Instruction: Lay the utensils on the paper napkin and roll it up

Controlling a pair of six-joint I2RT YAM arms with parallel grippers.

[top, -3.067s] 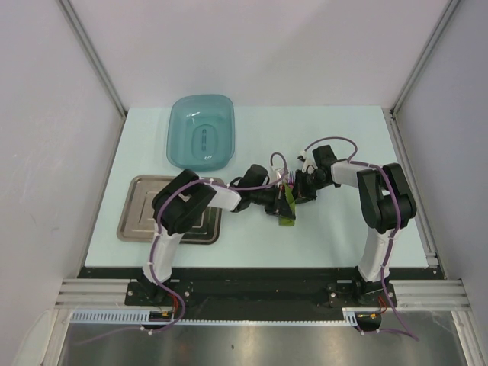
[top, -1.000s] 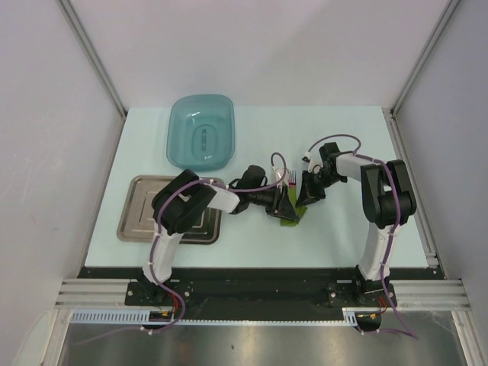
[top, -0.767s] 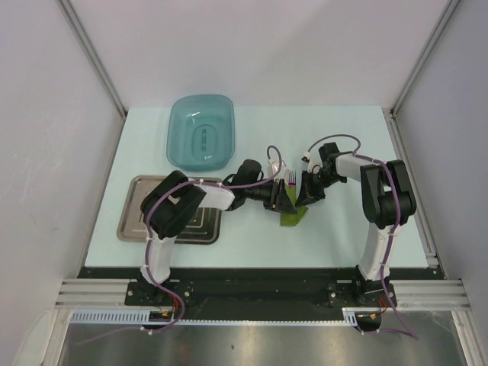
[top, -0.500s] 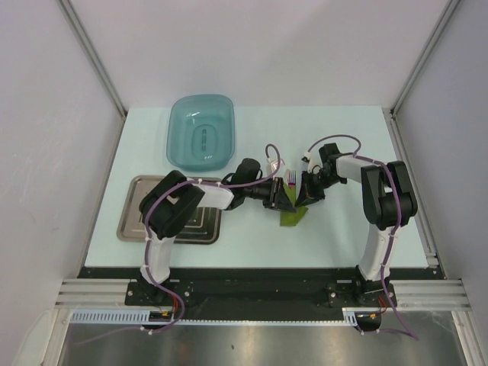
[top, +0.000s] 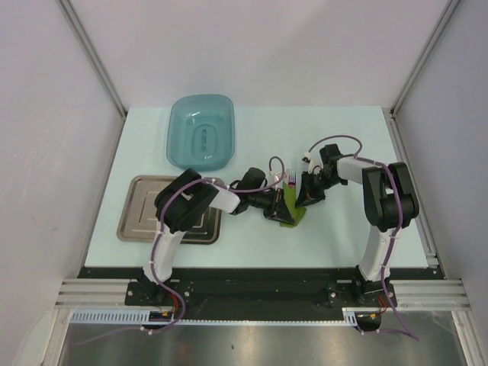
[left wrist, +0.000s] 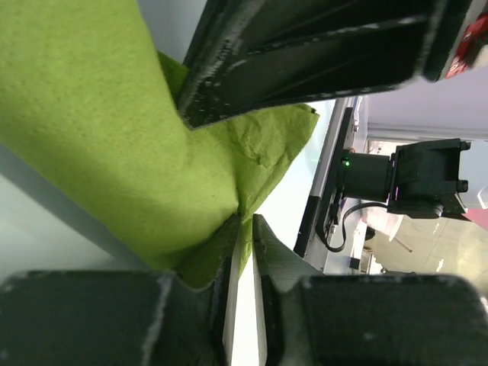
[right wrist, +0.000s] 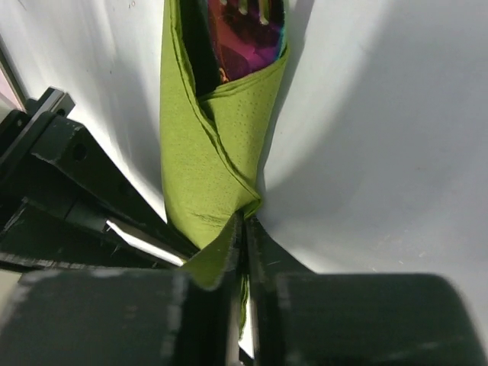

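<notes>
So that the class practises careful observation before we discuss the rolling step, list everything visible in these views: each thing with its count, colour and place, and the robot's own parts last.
paper napkin: one, olive green, rolled around the utensils, mid-table between the two arms
utensils: count hidden, silver with magenta parts, showing at the roll's open end
basin: one, teal, far left of the table
tray: one, steel, near left, partly under the left arm
table: one, pale
left end effector: one, black, pinching the napkin
right end effector: one, black, pinching the napkin's right edge
</notes>
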